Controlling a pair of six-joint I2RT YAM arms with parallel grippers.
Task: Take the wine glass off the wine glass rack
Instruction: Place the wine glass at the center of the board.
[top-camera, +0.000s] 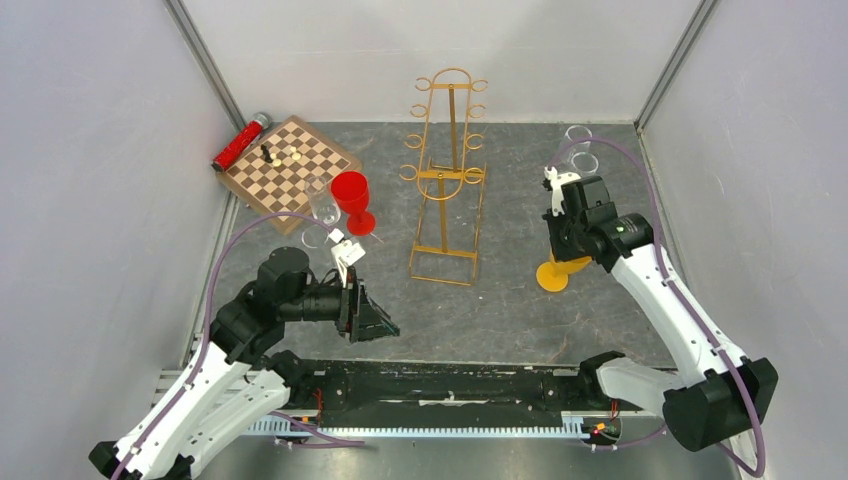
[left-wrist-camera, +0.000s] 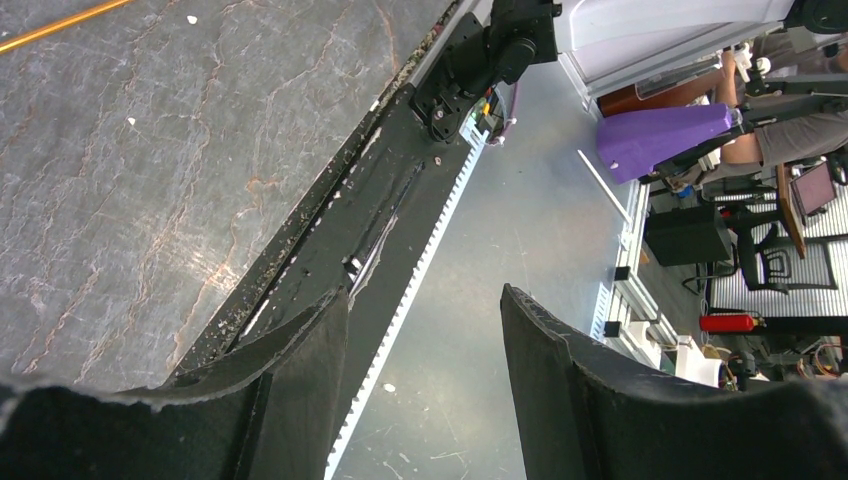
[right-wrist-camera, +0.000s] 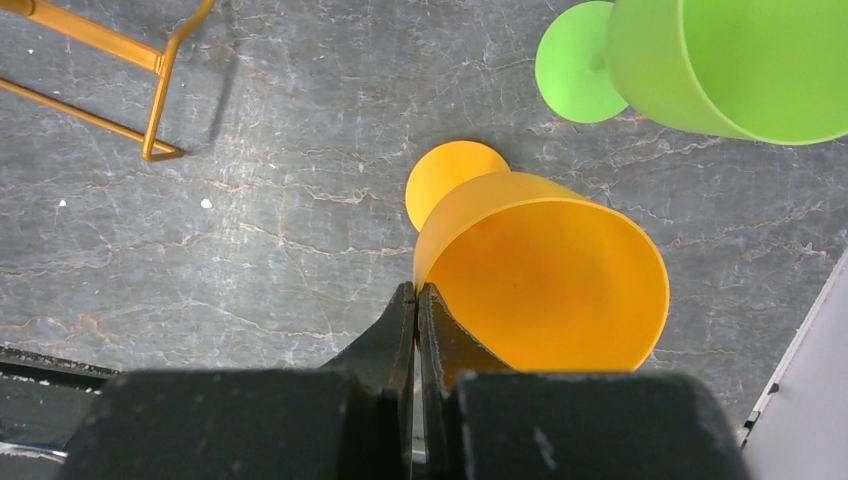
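Left claw (top-camera: 388, 326), at seven o'clock, gapes wide and holds nothing. Right claw (right-wrist-camera: 416, 295), at three o'clock, is pressed shut at the rim of the orange wine glass (right-wrist-camera: 545, 270), which stands on the bench (top-camera: 520, 310). I cannot tell whether it pinches that rim. Toward twelve, the wine glass rack (top-camera: 447, 180) shows bare hooks. Removal looks done, with only drawing the claw clear left.

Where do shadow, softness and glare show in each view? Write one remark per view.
Right wrist: the wine glass rack casts a dark shadow on the sharply veined table. Left wrist: the left gripper looms dark and soft-edged, the room beyond bright. Top external: even light, faint shadows, little glare.
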